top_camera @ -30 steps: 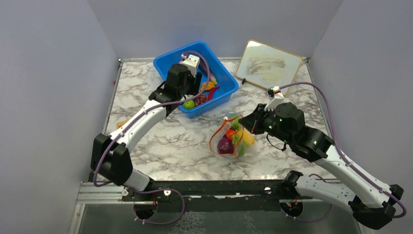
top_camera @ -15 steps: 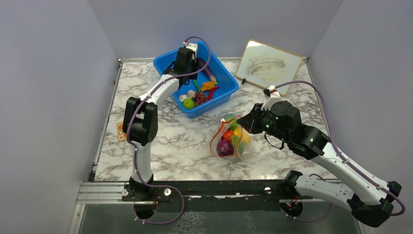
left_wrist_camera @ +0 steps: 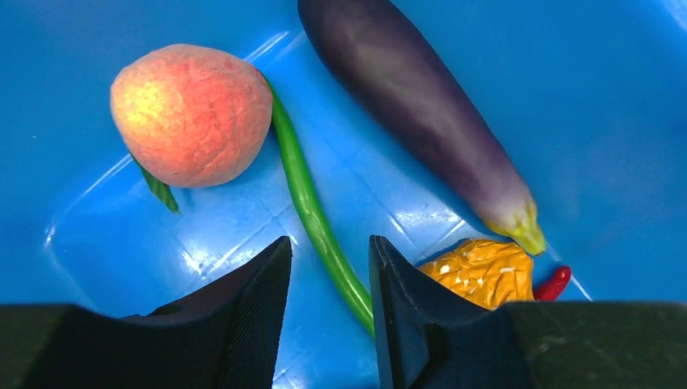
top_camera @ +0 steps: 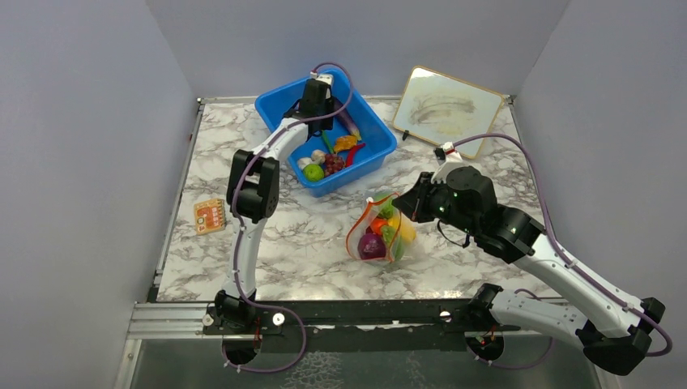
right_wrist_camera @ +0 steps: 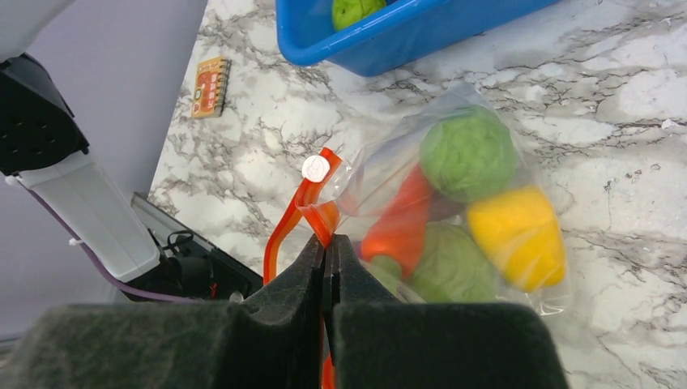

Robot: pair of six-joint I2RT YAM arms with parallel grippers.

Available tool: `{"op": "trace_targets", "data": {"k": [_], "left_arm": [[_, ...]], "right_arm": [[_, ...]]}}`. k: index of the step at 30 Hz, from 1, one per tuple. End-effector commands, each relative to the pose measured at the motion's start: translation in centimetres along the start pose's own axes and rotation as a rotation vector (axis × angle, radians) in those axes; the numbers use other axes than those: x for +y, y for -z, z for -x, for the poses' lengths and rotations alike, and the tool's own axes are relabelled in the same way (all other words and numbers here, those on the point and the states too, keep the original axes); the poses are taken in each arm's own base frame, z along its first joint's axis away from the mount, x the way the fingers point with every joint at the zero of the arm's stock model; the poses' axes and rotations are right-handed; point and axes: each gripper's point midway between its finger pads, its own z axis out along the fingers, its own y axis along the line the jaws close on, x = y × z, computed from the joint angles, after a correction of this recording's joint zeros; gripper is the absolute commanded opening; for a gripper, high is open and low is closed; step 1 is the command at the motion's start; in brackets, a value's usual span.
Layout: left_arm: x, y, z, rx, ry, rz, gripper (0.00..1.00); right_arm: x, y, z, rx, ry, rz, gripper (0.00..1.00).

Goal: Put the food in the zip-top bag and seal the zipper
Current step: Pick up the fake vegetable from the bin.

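The clear zip-top bag (top_camera: 381, 231) lies on the marble table with two green cabbages (right_wrist_camera: 468, 152), a yellow pepper (right_wrist_camera: 517, 235), an orange carrot (right_wrist_camera: 399, 223) and a purple piece (top_camera: 373, 245) inside. My right gripper (right_wrist_camera: 326, 243) is shut on the bag's red-orange zipper strip (right_wrist_camera: 301, 212) at the mouth. My left gripper (left_wrist_camera: 330, 251) is open, low inside the blue bin (top_camera: 279, 101), its fingers either side of a green bean (left_wrist_camera: 312, 207). A peach (left_wrist_camera: 191, 113), a purple eggplant (left_wrist_camera: 425, 113) and an orange piece (left_wrist_camera: 482, 271) lie beside it.
The blue bin also holds a green ball (top_camera: 313, 172), a dark red cluster (top_camera: 333, 164) and a red chilli (top_camera: 351, 156). A framed whiteboard (top_camera: 446, 107) leans at the back right. A small orange card (top_camera: 209, 215) lies at the table's left.
The left arm has moved toward the bin's far side and lowered in. The right gripper has shifted the bag slightly left.
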Motion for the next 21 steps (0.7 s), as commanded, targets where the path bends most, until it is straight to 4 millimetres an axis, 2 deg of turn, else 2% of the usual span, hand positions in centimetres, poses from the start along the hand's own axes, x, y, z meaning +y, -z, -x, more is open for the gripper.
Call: {"op": "trace_targets", "data": {"k": [1,13,17,21], "left_arm": [[0.3,-1.4,-0.5,0.023,0.025,-0.002,0.42],[0.7,-4.3,-5.5,0.12,0.025,0.018,0.4],[0.5,-4.5,-6.2,0.137,0.023,0.004,0.26],[0.2,-4.1,-6.0,0.136,0.014,-0.017,0.1]], "right_arm": [[1.7,0.7,2.0,-0.053,-0.009,0.052,0.01],[1.4,0.8,2.0,-0.057,-0.009,0.044,0.01],[1.4,0.9,2.1,-0.06,-0.01,0.043,0.01],[1.4,1.0,2.1,-0.063,-0.01,0.042,0.01]]}}
